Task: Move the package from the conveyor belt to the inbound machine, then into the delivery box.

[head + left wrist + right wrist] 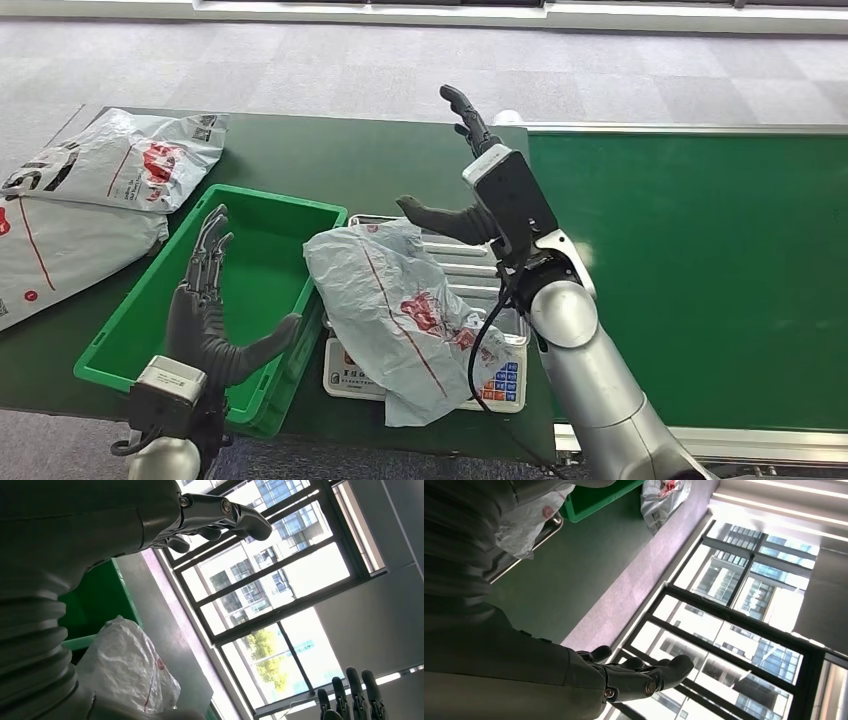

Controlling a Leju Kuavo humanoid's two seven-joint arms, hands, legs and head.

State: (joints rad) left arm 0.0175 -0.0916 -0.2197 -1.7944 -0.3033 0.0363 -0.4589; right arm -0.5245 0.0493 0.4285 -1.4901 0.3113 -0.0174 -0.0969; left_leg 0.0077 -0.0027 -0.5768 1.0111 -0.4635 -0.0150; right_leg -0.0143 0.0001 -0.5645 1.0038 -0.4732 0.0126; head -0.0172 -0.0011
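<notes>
On the table (330, 160), a package (400, 310) lies draped over the inbound machine (500, 385) near the front edge, with the delivery box (130, 345) touching the machine's left side. Two more bags (120, 160) lie at the table's back left corner, left of the box. The conveyor belt (700, 280) runs along the table's right edge, right of the machine.

Both silver arms raised from below, left hand (205, 310) upright with fingers straight and apart, thumb out to the side, holding nothing, right hand (468, 180) higher, fingers pointing up, thumb stuck out sideways, spread and holding nothing too.
</notes>
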